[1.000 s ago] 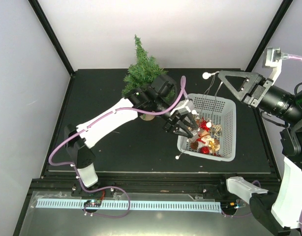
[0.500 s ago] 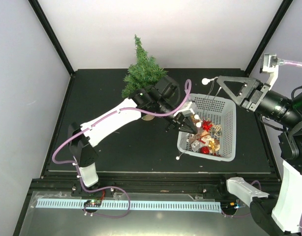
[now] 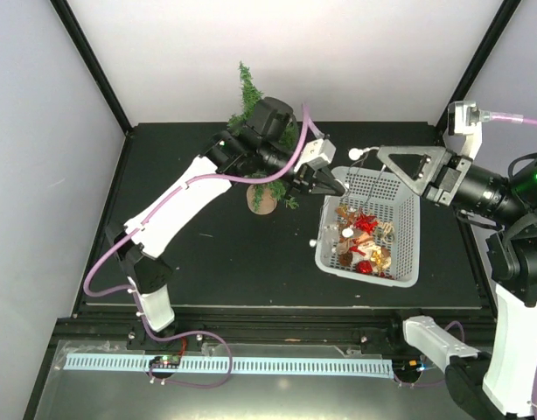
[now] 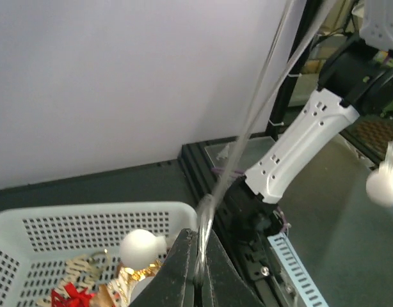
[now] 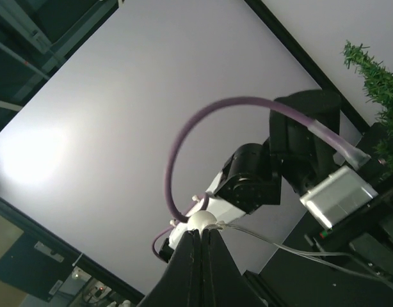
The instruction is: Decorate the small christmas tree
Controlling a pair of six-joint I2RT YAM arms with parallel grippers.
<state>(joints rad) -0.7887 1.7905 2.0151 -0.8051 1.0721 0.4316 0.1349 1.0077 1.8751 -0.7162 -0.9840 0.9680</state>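
Tree [image 3: 247, 89] bristly, basket [image 3: 374, 180] perforated (plastic, perhaps), left hand [image 3: 332, 185] pinching strand [image 4: 206, 208]

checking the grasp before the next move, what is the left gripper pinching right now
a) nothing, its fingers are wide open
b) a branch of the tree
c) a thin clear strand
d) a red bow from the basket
c: in the left wrist view the left gripper is shut on a thin clear strand that runs up and away from its tips, just past the rim of the white basket.
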